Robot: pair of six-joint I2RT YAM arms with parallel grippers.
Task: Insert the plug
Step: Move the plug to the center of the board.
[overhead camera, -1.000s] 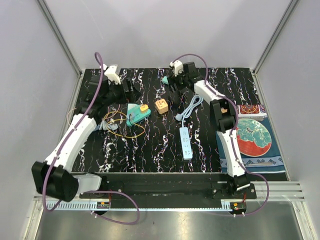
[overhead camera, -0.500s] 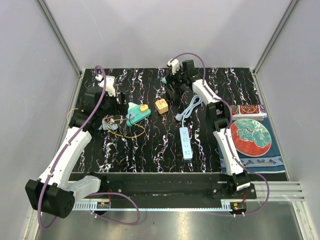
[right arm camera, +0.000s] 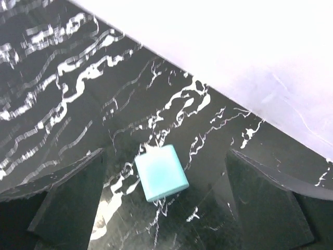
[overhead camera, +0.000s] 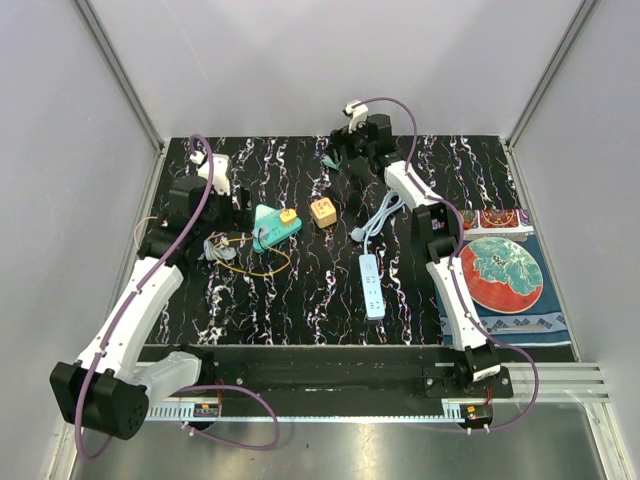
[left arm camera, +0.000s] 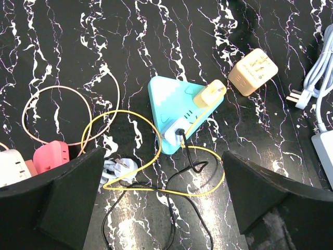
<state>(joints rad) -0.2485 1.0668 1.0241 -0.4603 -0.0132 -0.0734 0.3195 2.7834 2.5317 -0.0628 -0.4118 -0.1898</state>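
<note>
A teal triangular power strip (overhead camera: pixel 270 226) lies left of centre, also in the left wrist view (left arm camera: pixel 171 104). A yellow plug (left arm camera: pixel 209 94) and a white plug with a black cord (left arm camera: pixel 177 126) sit in it. A tan charger cube (overhead camera: pixel 322 211) lies loose to its right. A small teal charger (overhead camera: pixel 330 160) lies at the far edge of the mat. My left gripper (overhead camera: pixel 232 205) is open and empty, hovering near the triangular strip (left arm camera: pixel 162 177). My right gripper (overhead camera: pixel 345 160) is open, its fingers on either side of the teal charger (right arm camera: pixel 161 172), above it.
A white power strip (overhead camera: pixel 371 285) with a grey cable and plug (overhead camera: pixel 357 234) lies at centre right. Yellow, pink and black cords loop by the triangular strip (left arm camera: pixel 130 156). Pink and white chargers (left arm camera: pixel 50 154) lie left. A red plate (overhead camera: pixel 507 273) sits on a cloth at right.
My left arm has pulled back to the left, away from the triangular strip's far side. My right gripper has shifted slightly farther back over the teal charger.
</note>
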